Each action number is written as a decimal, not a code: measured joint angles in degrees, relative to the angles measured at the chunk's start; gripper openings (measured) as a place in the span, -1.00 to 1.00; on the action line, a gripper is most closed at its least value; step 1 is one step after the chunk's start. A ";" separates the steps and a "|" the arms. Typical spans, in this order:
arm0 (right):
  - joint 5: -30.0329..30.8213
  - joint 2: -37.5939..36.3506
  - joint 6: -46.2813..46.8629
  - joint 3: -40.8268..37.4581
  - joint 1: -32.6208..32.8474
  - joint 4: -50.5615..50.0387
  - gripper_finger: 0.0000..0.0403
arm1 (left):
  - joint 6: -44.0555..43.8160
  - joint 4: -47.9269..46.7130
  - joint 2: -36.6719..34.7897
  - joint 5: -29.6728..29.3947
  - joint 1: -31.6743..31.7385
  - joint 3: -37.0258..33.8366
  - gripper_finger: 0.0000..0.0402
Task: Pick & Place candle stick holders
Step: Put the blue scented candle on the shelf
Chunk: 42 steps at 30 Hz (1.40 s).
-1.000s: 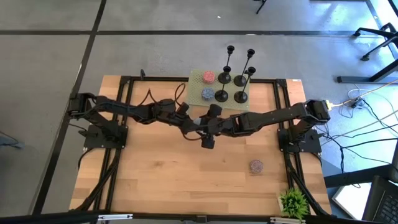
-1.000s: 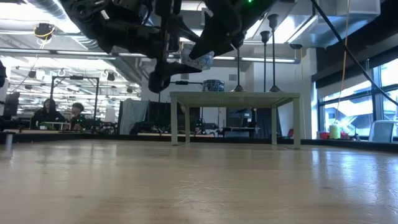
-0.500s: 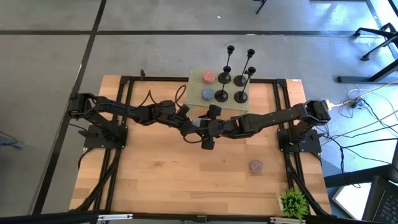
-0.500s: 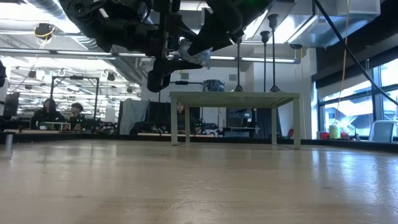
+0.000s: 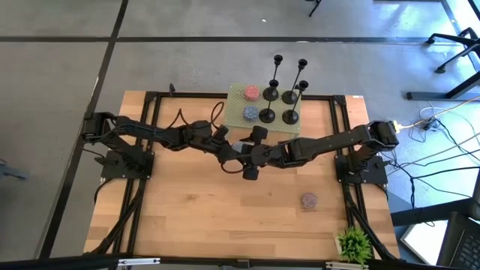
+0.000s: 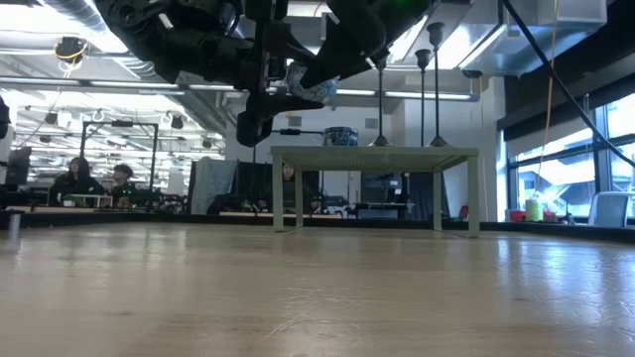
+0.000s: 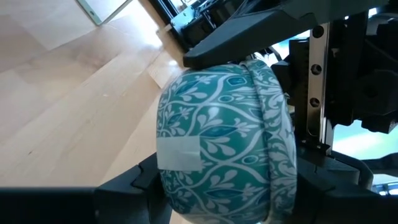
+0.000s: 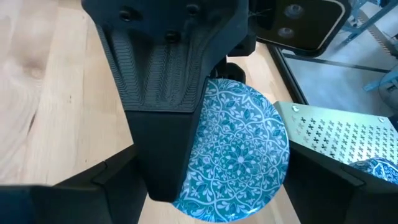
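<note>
The wooden table [image 5: 195,217] carries both arms stretched toward its middle, where they meet over one thing. On the far edge stands a pale perforated stand [image 5: 238,105], and on its right part the four candle stick holders [image 5: 283,94] are set in a close square, each upright on its round base with the stem rising straight; two small patterned tins sit to their left on the same stand, and another lies alone on the near right of the table. Between the arms hangs a teal patterned tin [image 7: 224,143], round and lidded. The left gripper [image 7: 217,202] has its fingers closed against the tin's sides, and the right gripper [image 8: 205,193] is clamped across it as well, so both hold it at once. Neither hand is free for the holders, which lie to the far right of the meeting point. The right arm looks the nearer to them, and their long axis is vertical, so a sideways approach on a stem seems called for.
</note>
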 joint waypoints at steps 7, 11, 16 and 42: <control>-0.02 0.00 -0.22 0.00 0.00 0.02 0.57 | -0.39 0.00 0.00 0.02 0.00 0.00 0.01; 0.23 0.00 -0.20 0.00 -0.05 0.04 0.57 | -0.88 0.01 0.00 0.02 0.01 0.00 -0.01; -1.00 0.00 -0.23 0.00 -0.37 0.02 0.57 | -1.24 -0.10 0.00 0.02 0.00 0.00 -0.02; -1.46 0.00 -1.05 0.00 -0.37 0.32 0.57 | -0.99 -0.05 0.00 0.12 0.02 0.00 -0.02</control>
